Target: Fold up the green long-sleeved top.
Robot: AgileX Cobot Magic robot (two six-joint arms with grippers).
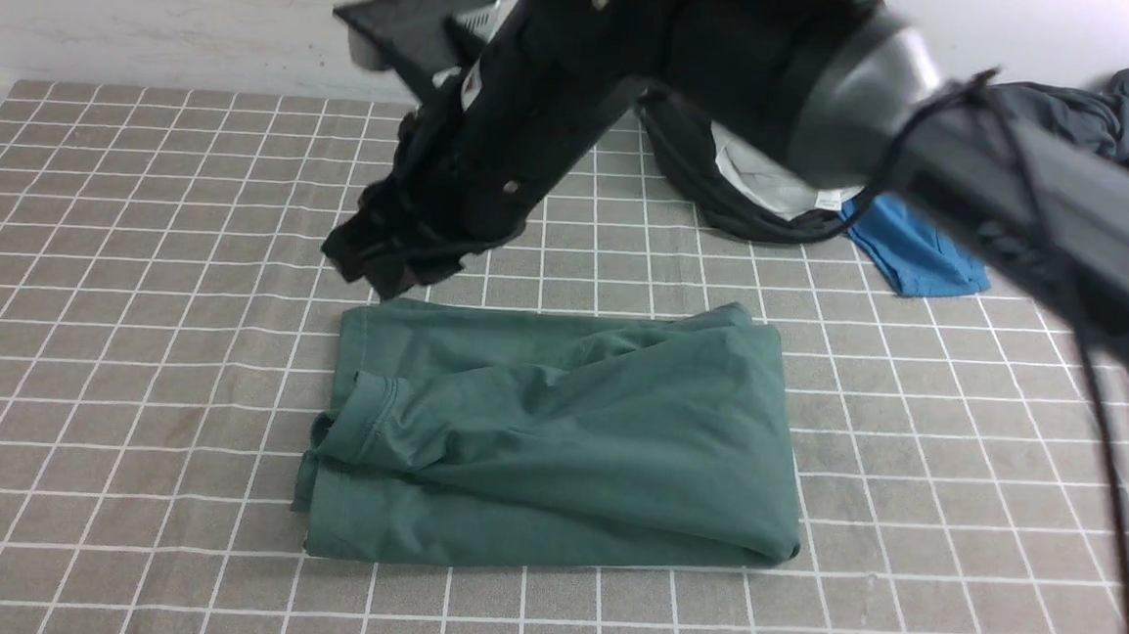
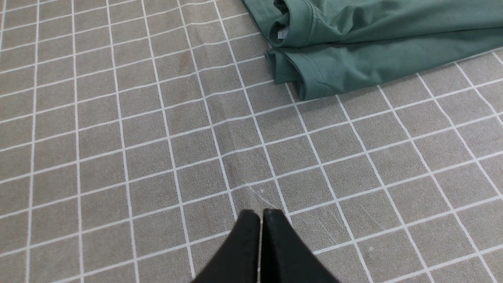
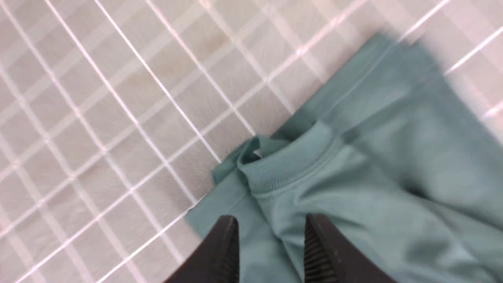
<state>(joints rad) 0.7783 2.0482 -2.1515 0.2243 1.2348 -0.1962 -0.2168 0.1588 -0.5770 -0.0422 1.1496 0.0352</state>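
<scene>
1. The green long-sleeved cotton top (image 1: pixel 557 434) lies in the middle of the grey cloth-covered table with its white grid lines (image 1: pixel 132 330), already folded into a rough rectangle, with a sleeve laid across it and a ribbed cuff (image 1: pixel 362 417) near its left edge.

2. The right gripper (image 3: pixel 271 247) hangs above the top's left end. Its two black ribbed fingers (image 3: pixel 318 251) stand apart with green fabric showing in the gap. Nothing is pinched between them, as far as the blurred wrist view shows.

3. The left gripper (image 2: pixel 261 236) is over bare tablecloth, apart from the garment. Its fingers (image 2: pixel 243 243) are pressed together, holding nothing.

4. Judging by the compact shape, the fold is done. The step in hand looks like the right gripper drawing away from the top.

5. The next move would call for the right gripper to move away to the right and leave the top as it lies, since the loose sleeve could slip out and undo the stack.

6. A heap of dark clothes (image 1: pixel 748 201) and a blue garment (image 1: pixel 912 245) lie at the far edge, well apart.
</scene>
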